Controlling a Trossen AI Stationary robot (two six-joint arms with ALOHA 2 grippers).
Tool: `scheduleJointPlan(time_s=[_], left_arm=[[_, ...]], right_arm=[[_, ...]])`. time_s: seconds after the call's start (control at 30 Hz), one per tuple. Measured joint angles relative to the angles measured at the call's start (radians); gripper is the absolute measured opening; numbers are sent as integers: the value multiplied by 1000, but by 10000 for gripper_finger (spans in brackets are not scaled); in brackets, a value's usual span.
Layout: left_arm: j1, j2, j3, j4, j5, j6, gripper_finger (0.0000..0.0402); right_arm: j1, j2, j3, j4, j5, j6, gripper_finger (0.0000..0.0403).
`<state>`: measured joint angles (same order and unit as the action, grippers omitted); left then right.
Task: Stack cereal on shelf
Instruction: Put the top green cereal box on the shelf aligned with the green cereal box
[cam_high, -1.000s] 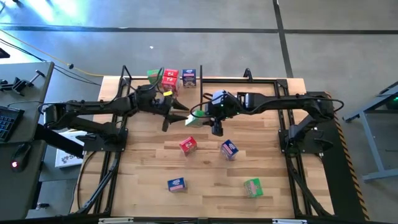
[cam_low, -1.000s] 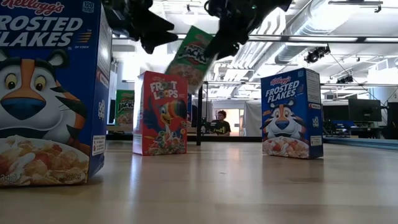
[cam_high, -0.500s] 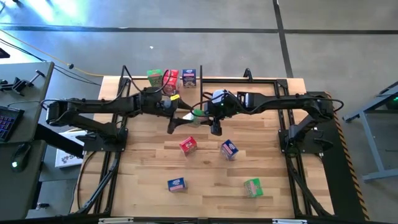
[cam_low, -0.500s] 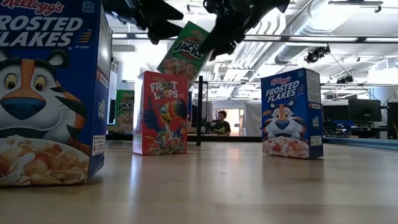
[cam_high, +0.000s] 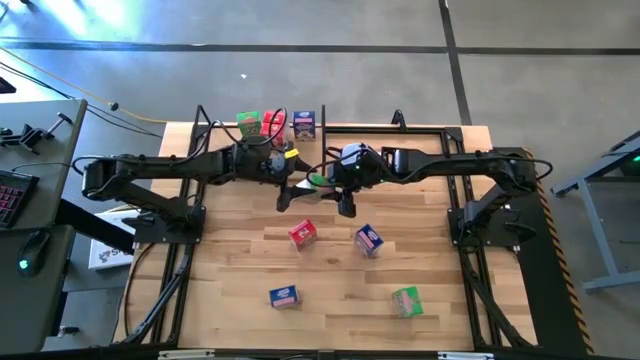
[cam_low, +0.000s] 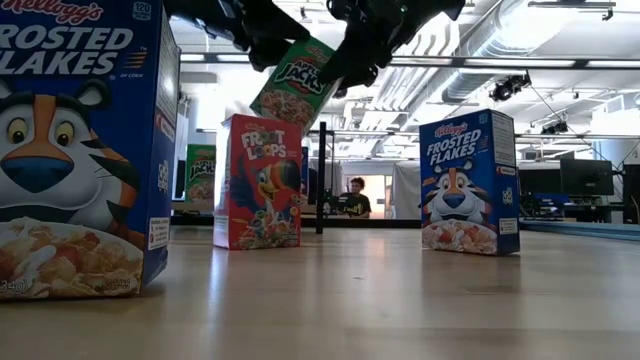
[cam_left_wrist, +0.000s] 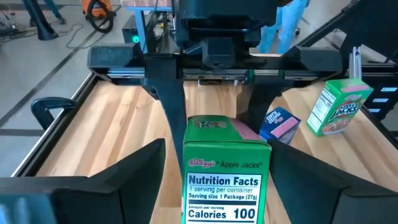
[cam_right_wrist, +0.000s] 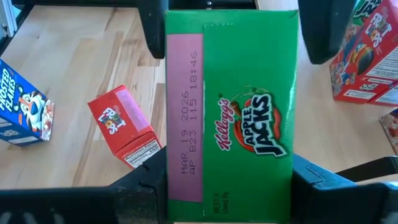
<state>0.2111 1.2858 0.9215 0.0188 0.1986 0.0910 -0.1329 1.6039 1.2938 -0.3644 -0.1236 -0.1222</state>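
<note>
A green Apple Jacks cereal box (cam_high: 316, 181) hangs tilted above the table's middle, between both arms. My right gripper (cam_high: 335, 188) is shut on it from the right. My left gripper (cam_high: 292, 190) is open; in the left wrist view its fingers (cam_left_wrist: 134, 174) stand on either side of the box's Nutrition Facts end (cam_left_wrist: 224, 199), with a gap showing on one side. On the far shelf (cam_high: 330, 128) stand a green (cam_high: 248, 124), a red (cam_high: 272, 124) and a blue box (cam_high: 304, 124). A red box (cam_high: 302, 233), two blue boxes (cam_high: 369, 240) (cam_high: 284, 296) and a green one (cam_high: 406, 300) rest on the tabletop. My right gripper pinches the green box between its two fingers, one on each long side, at the end facing its wrist (cam_right_wrist: 180, 186). It comes from the table's right, slanting down. The box (cam_low: 295, 85) is lifted clear of the table and tilted, its date-stamped top end facing the wrist camera.
The shelf's black upright divider (cam_high: 323, 128) stands just right of the blue box. In the low view a Frosted Flakes box (cam_low: 80, 150) stands near left, with a Froot Loops box (cam_low: 258, 180) and another Frosted Flakes box (cam_low: 468, 180) farther back. A person (cam_low: 352, 197) shows far behind.
My left gripper has moved toward the table's right, up to the held green box, and its open fingers now straddle the box's end. The box has risen a little and tipped nearer to level in my right gripper, which has stayed where it was.
</note>
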Motion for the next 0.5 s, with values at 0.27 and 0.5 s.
scheduleJointPlan(time_s=[0.27, 0.5], left_arm=[[0, 0, 0, 2, 2, 19, 225], [10, -11, 0, -2, 13, 44, 179]], right_arm=[[0, 0, 0, 23, 3, -10, 174], [1, 0, 0, 41, 10, -10, 174]])
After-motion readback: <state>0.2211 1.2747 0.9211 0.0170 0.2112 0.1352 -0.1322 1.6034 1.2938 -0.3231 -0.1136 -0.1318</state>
